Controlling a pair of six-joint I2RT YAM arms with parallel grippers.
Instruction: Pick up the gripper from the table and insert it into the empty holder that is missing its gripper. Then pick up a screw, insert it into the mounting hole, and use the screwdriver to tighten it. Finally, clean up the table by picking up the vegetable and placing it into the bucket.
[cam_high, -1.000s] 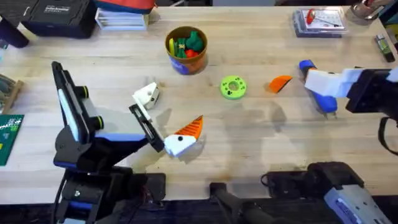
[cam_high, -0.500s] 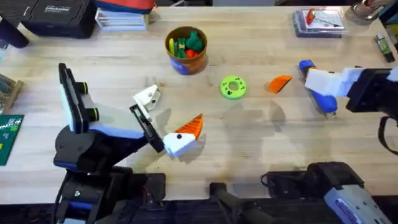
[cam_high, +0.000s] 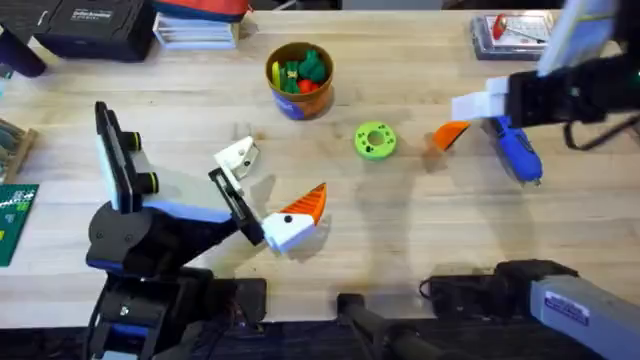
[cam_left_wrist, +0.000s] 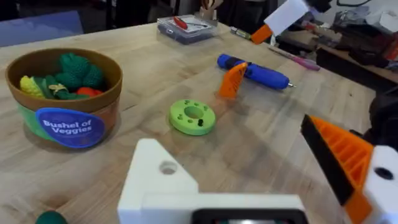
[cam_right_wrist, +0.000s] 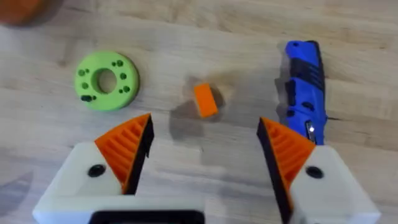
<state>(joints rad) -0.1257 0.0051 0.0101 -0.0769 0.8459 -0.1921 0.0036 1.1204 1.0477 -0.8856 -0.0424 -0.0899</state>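
The orange wedge-shaped gripper (cam_high: 450, 133) lies on the table right of centre; in the right wrist view this gripper (cam_right_wrist: 205, 99) sits just beyond the gap of my open right gripper (cam_right_wrist: 205, 152). Seen from overhead, my right gripper (cam_high: 478, 105) hovers raised beside it. The blue screwdriver (cam_high: 515, 150) (cam_right_wrist: 303, 106) lies just right of the orange piece. My left gripper (cam_high: 268, 190) stands open; one finger is the bare white holder (cam_high: 238, 155) (cam_left_wrist: 168, 180), the other carries an orange pad. The bucket (cam_high: 299, 92) (cam_left_wrist: 62, 118) holds toy vegetables. A dark-green vegetable (cam_left_wrist: 50, 218) peeks in beside the holder.
A flat bright-green disc (cam_high: 375, 140) (cam_right_wrist: 106, 81) lies between the bucket and the orange piece. A clear box (cam_high: 512, 32) with small parts sits at the far right. Books and a black case line the far left edge. A green circuit board (cam_high: 15, 220) lies at the left.
My right arm has come down and swung away from the screwdriver's side toward the far left, so it is now over the orange gripper. The left arm shifted slightly a second ago, then held still.
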